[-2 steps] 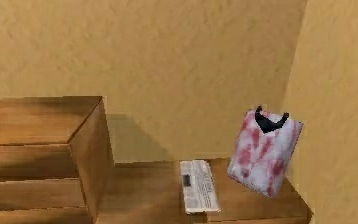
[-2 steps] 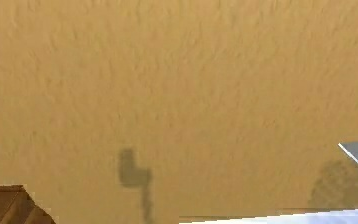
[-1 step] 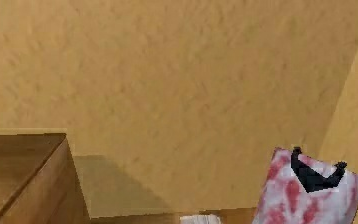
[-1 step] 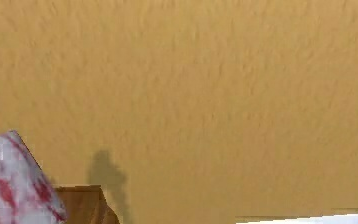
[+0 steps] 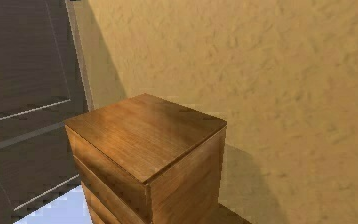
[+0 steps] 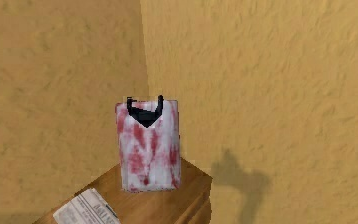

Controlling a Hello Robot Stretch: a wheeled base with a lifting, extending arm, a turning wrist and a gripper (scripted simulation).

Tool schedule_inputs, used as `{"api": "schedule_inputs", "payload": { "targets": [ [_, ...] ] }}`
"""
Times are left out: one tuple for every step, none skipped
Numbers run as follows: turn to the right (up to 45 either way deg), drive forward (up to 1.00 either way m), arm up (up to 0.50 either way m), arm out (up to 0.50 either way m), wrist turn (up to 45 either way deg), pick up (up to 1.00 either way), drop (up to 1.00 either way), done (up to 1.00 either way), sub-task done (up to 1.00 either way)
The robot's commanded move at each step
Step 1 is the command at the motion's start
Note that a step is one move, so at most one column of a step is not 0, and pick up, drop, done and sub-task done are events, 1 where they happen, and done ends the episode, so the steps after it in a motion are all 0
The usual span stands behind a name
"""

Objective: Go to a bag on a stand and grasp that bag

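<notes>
Arm side view: a red-and-white mottled bag (image 6: 147, 145) with dark handles stands upright on a wooden stand (image 6: 195, 192) in a corner of yellow walls (image 6: 287, 70) — a printed paper (image 6: 87, 210) lies beside it; forward view: a wooden drawer chest (image 5: 147, 150) near a dark door (image 5: 27, 90).

- stand (image 6: 182, 192): brown wood, grain showing, slight sheen
- bag (image 6: 147, 145): white with red blotches, smooth, matt, papery look; dark handles
- printed sheet (image 6: 87, 210) at stand's left edge: matt paper
- wall (image 6: 277, 80): ochre, rough plaster
- drawer chest (image 5: 147, 135): varnished wood, satin
- door (image 5: 27, 90): dark, smooth panels
</notes>
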Motion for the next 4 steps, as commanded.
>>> {"api": "schedule_inputs", "payload": {
  "targets": [
    [0.0, 0.0, 0.5, 0.0, 0.0, 0.0, 0.0, 0.0, 0.0],
    [0.0, 0.0, 0.22, 0.0, 0.0, 0.0, 0.0, 0.0, 0.0],
    [0.0, 0.0, 0.0, 0.26, 0.0, 0.0, 0.0, 0.0, 0.0],
    [0.0, 0.0, 0.0, 0.0, 45.0, 0.0, 0.0, 0.0, 0.0]
  ]
}}
